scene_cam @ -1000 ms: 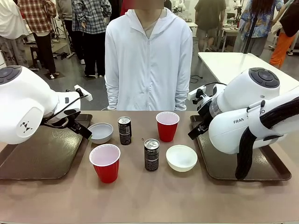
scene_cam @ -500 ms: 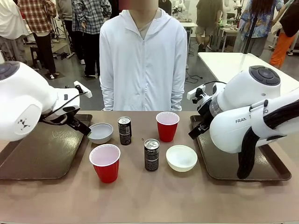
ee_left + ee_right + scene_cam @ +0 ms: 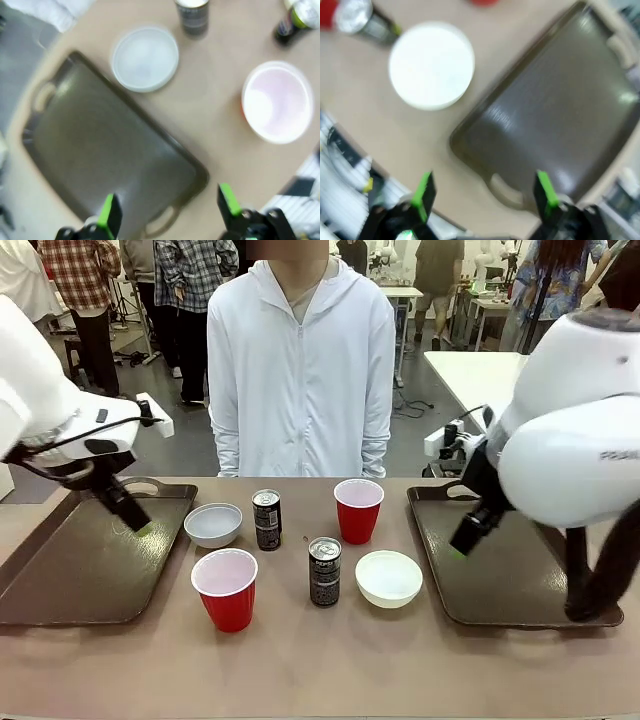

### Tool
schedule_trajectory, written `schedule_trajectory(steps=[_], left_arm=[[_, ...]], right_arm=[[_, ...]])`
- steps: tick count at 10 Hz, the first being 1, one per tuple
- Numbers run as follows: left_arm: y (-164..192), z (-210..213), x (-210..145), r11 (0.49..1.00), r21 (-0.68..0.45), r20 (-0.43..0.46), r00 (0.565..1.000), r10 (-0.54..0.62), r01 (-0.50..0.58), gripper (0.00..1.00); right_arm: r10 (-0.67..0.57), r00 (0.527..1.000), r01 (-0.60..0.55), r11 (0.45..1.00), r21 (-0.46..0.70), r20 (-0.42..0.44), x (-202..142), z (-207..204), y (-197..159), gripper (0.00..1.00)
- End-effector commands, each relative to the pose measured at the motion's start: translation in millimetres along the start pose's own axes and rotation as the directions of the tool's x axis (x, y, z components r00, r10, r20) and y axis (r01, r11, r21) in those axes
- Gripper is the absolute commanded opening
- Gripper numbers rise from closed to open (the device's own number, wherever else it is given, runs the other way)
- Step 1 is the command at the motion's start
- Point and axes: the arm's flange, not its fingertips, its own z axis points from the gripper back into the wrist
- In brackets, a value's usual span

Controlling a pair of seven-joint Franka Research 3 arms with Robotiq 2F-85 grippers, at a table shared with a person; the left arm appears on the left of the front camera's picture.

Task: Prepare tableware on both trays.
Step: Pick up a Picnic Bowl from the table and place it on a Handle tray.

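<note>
Your left gripper [image 3: 167, 205] is hovering over the left tray [image 3: 60, 580], fingers spread and holding nothing. Your right gripper [image 3: 484, 192] is hanging above the right tray [image 3: 530, 590], likewise parted and empty. Between the trays, on the table [image 3: 320, 670], are standing the left bowl [image 3: 213, 524], right bowl [image 3: 388, 577], near cup [image 3: 226, 588], far cup [image 3: 358, 510], far can [image 3: 266, 519] and near can [image 3: 324, 571].
</note>
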Motion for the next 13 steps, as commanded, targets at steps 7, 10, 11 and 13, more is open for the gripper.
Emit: schedule_trajectory(steps=[7,10,11,13], left_arm=[[-8,42,-27,1.000,-0.004,-0.043,0.999,0.021,-0.021,1.00],[75,64,-70,0.922,-0.337,0.043,0.975,0.218,-0.191,1.00],[100,68,-93,0.886,-0.406,0.076,0.958,0.276,-0.223,1.00],[138,62,-120,0.817,-0.506,0.078,0.929,0.362,-0.276,1.00]], right_arm=[[-0.051,0.998,0.043,0.979,0.200,0.036,-21,22,-13,1.00],[-0.303,0.948,0.222,0.853,0.471,0.102,-66,30,-85,1.00],[-0.409,0.907,0.309,0.806,0.505,0.098,-101,33,-111,1.00],[-0.529,0.843,0.380,0.716,0.585,0.101,-149,28,-140,1.00]])
